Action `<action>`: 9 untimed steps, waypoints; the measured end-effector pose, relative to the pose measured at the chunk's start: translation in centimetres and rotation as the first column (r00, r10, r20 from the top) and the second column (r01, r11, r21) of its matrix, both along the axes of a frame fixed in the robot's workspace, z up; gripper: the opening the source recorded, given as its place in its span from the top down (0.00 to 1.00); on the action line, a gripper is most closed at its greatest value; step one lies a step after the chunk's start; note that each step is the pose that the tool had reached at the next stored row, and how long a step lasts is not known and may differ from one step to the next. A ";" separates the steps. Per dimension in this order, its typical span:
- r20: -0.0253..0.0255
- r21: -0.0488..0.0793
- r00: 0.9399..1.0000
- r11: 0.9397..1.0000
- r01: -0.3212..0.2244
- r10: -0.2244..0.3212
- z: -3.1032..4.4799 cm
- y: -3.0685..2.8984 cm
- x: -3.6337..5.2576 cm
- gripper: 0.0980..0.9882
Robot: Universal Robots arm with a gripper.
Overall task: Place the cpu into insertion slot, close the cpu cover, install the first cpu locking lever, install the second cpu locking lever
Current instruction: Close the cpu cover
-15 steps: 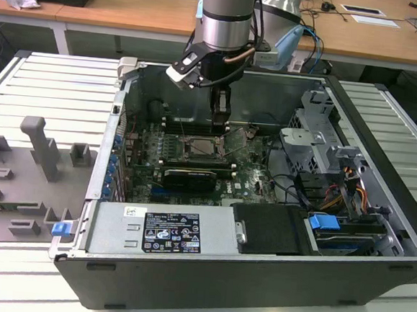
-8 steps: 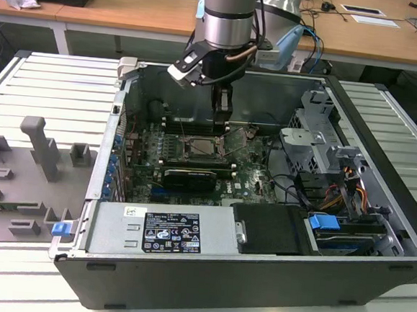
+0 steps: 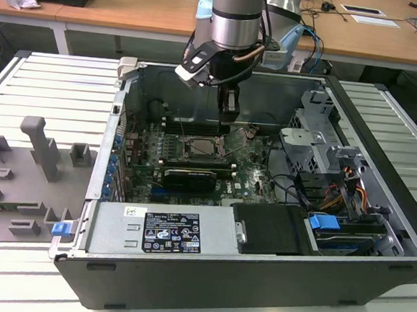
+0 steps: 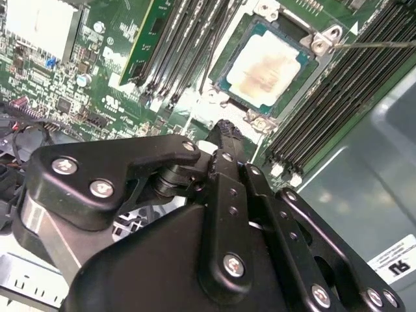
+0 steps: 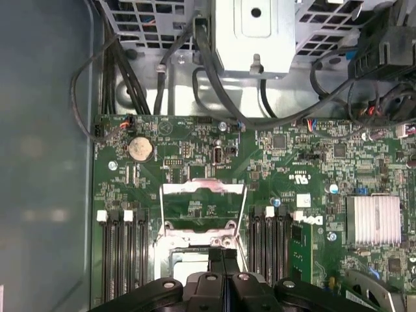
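The cpu, pale beige-silver with a brownish smear, sits in its socket, cpu cover flipped open. In the exterior view, the gripper hovers at its one o'clock, fingers pressed together.

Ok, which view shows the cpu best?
The second wrist view: the cpu is seen close up, its pale top unblocked. The exterior view shows it small and distant; the first wrist view catches a corner of it beside the claw.
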State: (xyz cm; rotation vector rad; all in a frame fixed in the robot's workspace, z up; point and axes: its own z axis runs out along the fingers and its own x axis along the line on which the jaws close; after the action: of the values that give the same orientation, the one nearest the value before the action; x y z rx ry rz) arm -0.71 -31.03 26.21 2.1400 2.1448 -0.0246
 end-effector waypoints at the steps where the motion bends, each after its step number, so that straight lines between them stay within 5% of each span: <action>1: -0.004 0.000 1.000 1.000 0.000 0.000 0.00 0.00 0.29 0.99; 3: -0.011 0.001 1.000 1.000 0.000 0.000 0.00 0.00 0.80 0.99; 9: -0.018 0.011 1.000 1.000 0.000 0.000 0.52 0.00 0.93 0.99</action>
State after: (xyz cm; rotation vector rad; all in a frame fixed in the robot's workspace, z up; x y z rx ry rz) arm 0.22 -31.02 26.72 2.1541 2.1599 -0.0322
